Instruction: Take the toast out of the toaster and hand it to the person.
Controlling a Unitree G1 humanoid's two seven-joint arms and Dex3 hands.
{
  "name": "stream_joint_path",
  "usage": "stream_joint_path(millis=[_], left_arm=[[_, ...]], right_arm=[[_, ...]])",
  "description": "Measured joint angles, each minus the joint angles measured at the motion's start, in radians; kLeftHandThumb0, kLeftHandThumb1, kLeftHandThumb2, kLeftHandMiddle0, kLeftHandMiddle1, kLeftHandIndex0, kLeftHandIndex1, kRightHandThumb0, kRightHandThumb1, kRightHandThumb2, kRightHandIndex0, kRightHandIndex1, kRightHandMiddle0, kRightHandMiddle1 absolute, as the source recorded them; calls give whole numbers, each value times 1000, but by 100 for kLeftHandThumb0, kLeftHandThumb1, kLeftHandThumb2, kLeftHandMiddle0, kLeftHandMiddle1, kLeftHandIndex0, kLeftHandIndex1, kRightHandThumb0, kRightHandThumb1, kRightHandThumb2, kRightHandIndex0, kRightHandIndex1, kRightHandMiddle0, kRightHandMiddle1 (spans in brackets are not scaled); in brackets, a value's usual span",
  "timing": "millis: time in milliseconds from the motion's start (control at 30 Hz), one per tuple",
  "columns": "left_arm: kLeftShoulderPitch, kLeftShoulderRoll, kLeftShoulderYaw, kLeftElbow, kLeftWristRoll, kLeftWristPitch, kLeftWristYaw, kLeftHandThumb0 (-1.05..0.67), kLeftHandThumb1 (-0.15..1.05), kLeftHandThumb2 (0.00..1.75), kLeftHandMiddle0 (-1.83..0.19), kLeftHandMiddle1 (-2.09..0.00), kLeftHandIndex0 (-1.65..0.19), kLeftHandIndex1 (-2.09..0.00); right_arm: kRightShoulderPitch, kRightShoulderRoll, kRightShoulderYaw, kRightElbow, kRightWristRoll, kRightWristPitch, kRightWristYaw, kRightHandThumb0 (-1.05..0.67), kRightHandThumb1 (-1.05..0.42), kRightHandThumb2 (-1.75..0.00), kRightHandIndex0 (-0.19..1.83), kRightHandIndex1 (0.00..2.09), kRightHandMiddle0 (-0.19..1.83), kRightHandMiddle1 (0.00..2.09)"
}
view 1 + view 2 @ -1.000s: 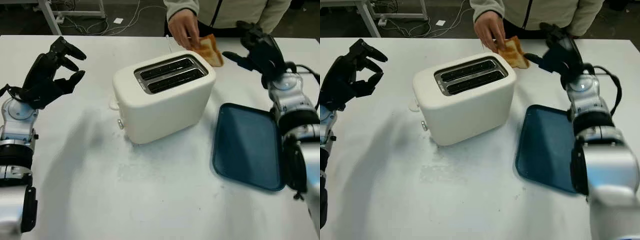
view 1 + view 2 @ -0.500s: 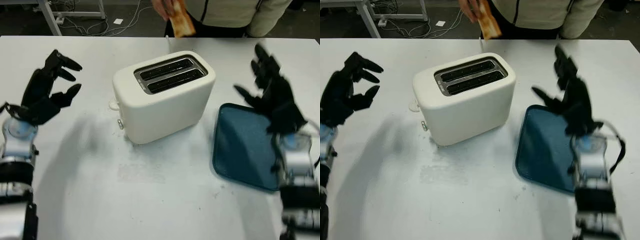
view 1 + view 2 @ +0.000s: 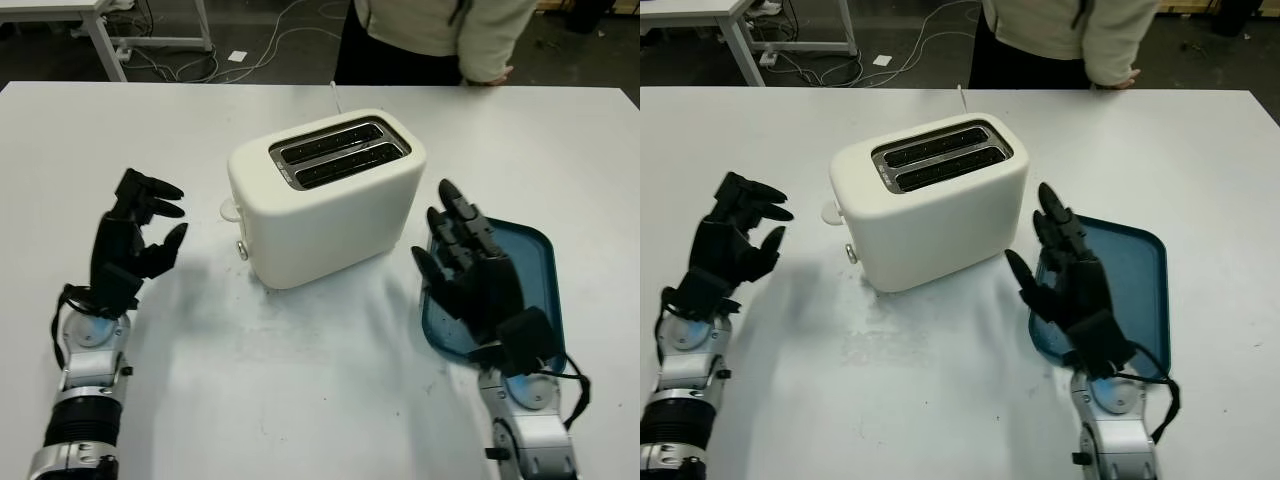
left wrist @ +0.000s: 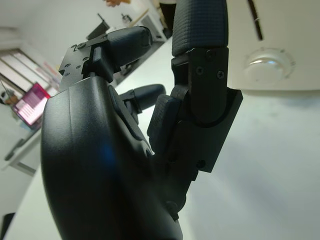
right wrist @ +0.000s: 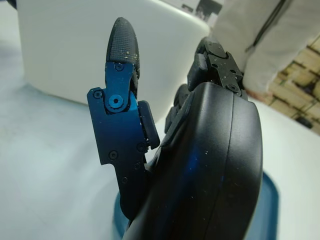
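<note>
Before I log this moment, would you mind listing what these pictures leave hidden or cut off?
- Toaster slots, eye views: dark inside, so whether toast remains cannot be told.
- Toast: its whereabouts cannot be told.
- Person, eye views: cut off by the top edge; one hand rests at the table's far edge.
- Blue tray, eye views: near part hidden behind the open right hand.
- Left hand: open, left of the toaster.
</note>
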Motion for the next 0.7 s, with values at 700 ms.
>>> stream_joint_path(millis=[700], left_arm=[[113,-89,-8,-193,-101,141,-77,-105,91,3,-28,-153,-42,-128]], right_arm=[[-14,19,-47,71,-15,-2,-44,-57,-92,-47,14,1,13,0]])
